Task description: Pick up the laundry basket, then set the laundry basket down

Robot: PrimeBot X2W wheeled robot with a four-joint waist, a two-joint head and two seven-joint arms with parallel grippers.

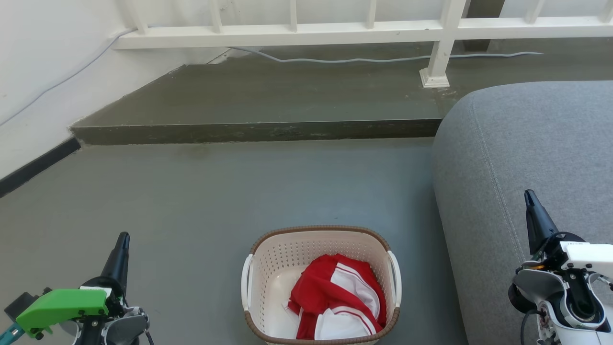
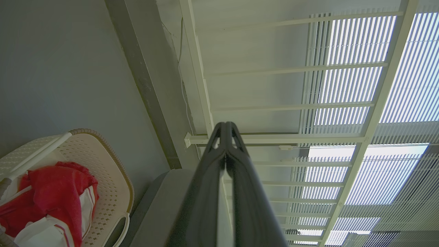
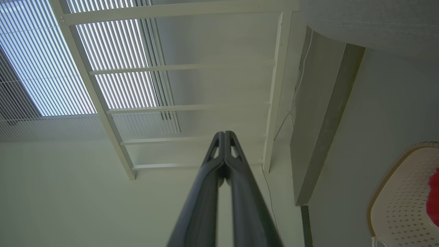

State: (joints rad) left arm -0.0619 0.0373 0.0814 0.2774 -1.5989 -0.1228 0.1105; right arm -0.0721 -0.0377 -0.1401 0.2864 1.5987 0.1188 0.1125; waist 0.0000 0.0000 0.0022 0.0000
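Basket [image 1: 287, 254] stands on the floor [image 1: 215, 191] at bottom centre, left of the sofa [image 1: 527, 143], its handles [image 1: 246, 287] facing left and right, likely for a two-arm lift. Both left gripper [image 1: 123, 239] and right gripper [image 1: 529, 197] have fingers pressed together, holding nothing. One basket, two handles, one garment [image 1: 340, 297], two grippers

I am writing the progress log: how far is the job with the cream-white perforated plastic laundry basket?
Done: nothing visible. The cream-white perforated plastic laundry basket, holding a red-and-white garment, stands on the grey floor. In hand: nothing; the left gripper and the right gripper are shut, each apart from it. Left: apparently gripping, lifting and setting it down.
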